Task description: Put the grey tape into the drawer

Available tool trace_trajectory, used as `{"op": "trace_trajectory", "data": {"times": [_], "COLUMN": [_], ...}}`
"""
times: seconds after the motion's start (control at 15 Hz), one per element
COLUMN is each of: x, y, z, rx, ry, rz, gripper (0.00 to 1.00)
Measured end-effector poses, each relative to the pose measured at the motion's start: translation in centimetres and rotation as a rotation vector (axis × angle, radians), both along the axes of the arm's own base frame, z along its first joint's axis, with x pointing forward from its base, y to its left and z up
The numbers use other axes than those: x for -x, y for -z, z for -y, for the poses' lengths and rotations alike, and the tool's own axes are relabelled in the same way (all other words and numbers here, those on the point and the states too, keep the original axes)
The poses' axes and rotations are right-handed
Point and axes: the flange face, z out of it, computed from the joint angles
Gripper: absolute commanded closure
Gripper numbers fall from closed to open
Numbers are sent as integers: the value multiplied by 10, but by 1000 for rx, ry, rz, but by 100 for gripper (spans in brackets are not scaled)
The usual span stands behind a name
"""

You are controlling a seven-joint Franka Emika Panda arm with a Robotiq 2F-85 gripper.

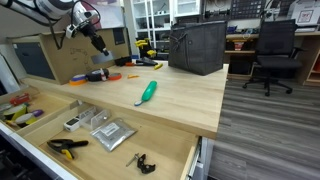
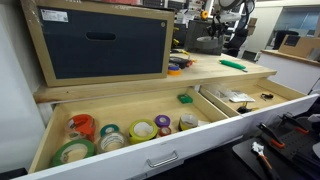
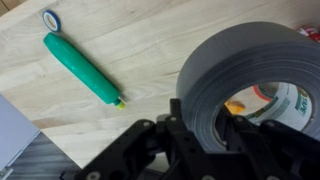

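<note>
the gripper (image 3: pixel 203 128) is clamped on the grey tape (image 3: pixel 255 70) — in the wrist view the roll is held flat, its wall pinched between the dark fingers, one of them reaching into the centre hole. through that hole a scrap of orange and a white printed label show, too blurred to name. the roll is lifted clear of the pale wooden tabletop (image 3: pixel 150 40). on the wood beyond it lies a green tool (image 3: pixel 85 68) with a yellowish tip, and near its far end, just apart from it, sits a small blue-rimmed ring (image 3: pixel 50 19).

in an exterior view the arm holds the gripper (image 1: pixel 97 42) above the back of the table, over a clutter of orange and blue items (image 1: pixel 97 75); the tape itself is too small to pick out there. the drawer (image 1: pixel 35 108) stands pulled out below the table's front edge, well apart from the gripper, with yellow and red things in it. beside it the wider drawer (image 1: pixel 170 140) holds a silver packet (image 1: pixel 110 132) and a black-yellow clamp (image 1: pixel 66 147). seen from the opposite side in an exterior view, the drawer (image 2: pixel 120 112) carries a row of coloured tape rolls (image 2: pixel 143 129) along its front wall.
</note>
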Motion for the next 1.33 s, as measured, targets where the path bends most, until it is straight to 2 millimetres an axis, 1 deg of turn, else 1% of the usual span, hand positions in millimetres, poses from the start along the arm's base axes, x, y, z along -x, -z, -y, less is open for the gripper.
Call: {"op": "trace_trajectory", "data": {"times": [0.27, 0.47, 0.8, 0.93, 1.07, 1.13, 1.33], "x": [49, 93, 178, 205, 226, 233, 245], "y": [1, -1, -8, -13, -19, -23, -30], "z": [-1, -8, -42, -56, -68, -73, -85], "rx": [-21, -40, -61, -64, -62, -62, -69], "ry": [-12, -39, -125, -166, -217, -240, -306], "rz": [-14, -30, -41, -39, -35, -33, -32], "gripper": [89, 89, 89, 89, 89, 89, 89]}}
